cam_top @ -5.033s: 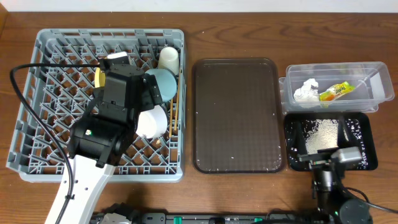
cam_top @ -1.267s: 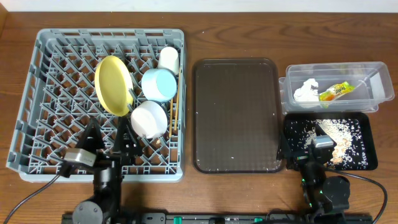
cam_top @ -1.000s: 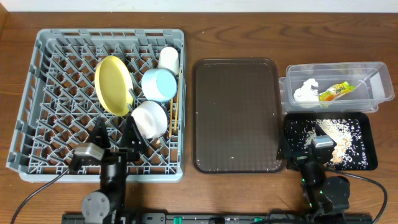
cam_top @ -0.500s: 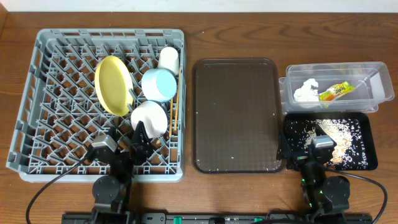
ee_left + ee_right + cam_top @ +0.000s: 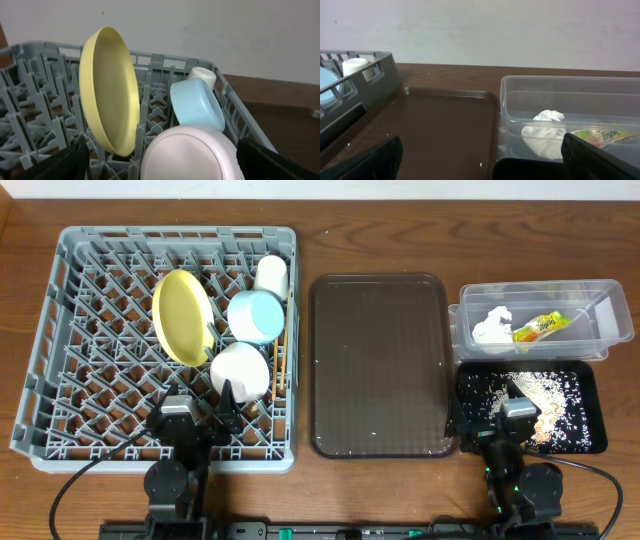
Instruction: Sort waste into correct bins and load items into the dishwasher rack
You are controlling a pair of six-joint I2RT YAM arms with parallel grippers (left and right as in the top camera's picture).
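At the bench's left end the dishwasher rack (image 5: 60,330) holds the yellow plate (image 5: 182,315), light blue bowl (image 5: 255,315), white bowl (image 5: 240,370), white cup (image 5: 270,273) and chopsticks (image 5: 282,355). The left tool (image 5: 195,415) hangs at its near edge, spread wide, holding nothing. By the right edge the clear tub (image 5: 610,305) holds the napkin (image 5: 492,328) and wrapper (image 5: 538,328), and the black tray (image 5: 590,405) the rice scraps (image 5: 545,390) (right tool (image 5: 512,412) gaping and empty there). Everything looks sorted, so the 2 arms likely need only park

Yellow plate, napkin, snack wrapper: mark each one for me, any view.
yellow plate (image 5: 107,90), left wrist view, middle of the face turned to the camera.
napkin (image 5: 492,328), overhead view, middle of the crumpled wad.
snack wrapper (image 5: 540,327), overhead view, middle of the green-and-yellow film.
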